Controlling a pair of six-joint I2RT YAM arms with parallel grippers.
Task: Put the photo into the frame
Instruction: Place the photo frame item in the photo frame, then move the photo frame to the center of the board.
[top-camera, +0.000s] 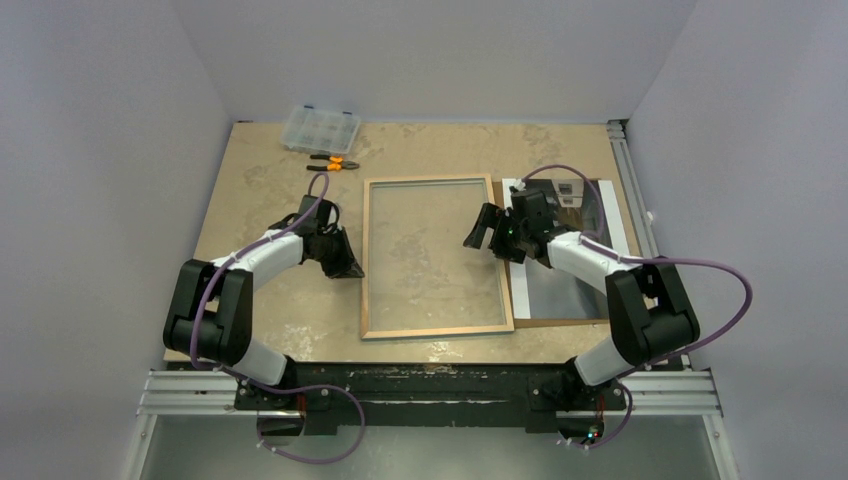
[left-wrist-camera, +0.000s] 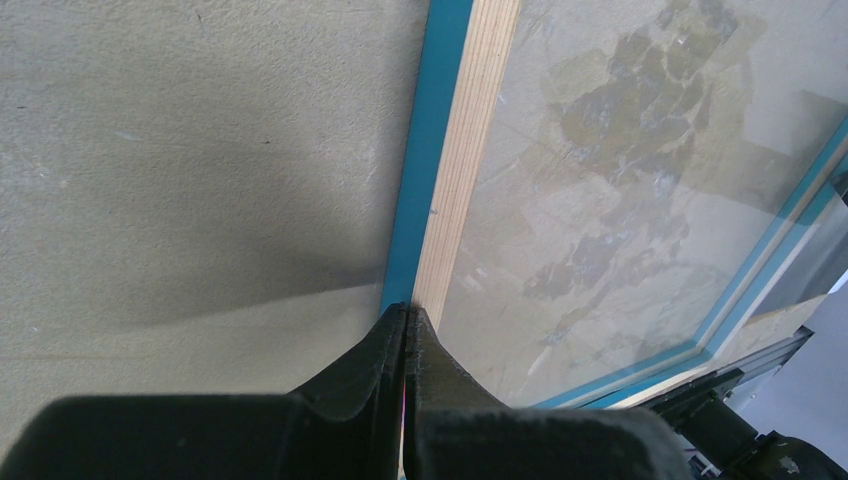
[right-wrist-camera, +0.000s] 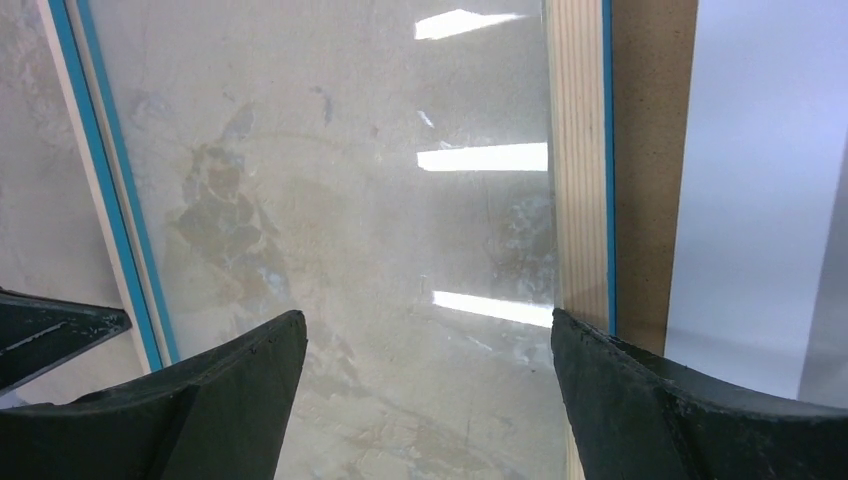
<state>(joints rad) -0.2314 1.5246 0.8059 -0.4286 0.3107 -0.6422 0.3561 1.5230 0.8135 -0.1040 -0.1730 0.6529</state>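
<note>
The frame (top-camera: 437, 329) lies flat at the table's middle, light wood back up, with the tabletop showing through its glass. In the left wrist view its left rail (left-wrist-camera: 460, 150) shows a blue edge. My left gripper (top-camera: 350, 268) (left-wrist-camera: 407, 312) is shut and empty, its tip at the outer edge of that rail. My right gripper (top-camera: 484, 230) (right-wrist-camera: 428, 330) is open and empty above the glass, just inside the right rail (right-wrist-camera: 575, 150). The photo (top-camera: 560, 290) (right-wrist-camera: 760, 180) lies to the right of the frame on the brown backing board (top-camera: 555, 322) (right-wrist-camera: 650, 150). My right arm hides part of it.
A clear parts box (top-camera: 321, 128) and orange-handled pliers (top-camera: 335, 163) lie at the back left. A metal rail (top-camera: 627, 190) runs along the table's right edge. Grey walls close in three sides.
</note>
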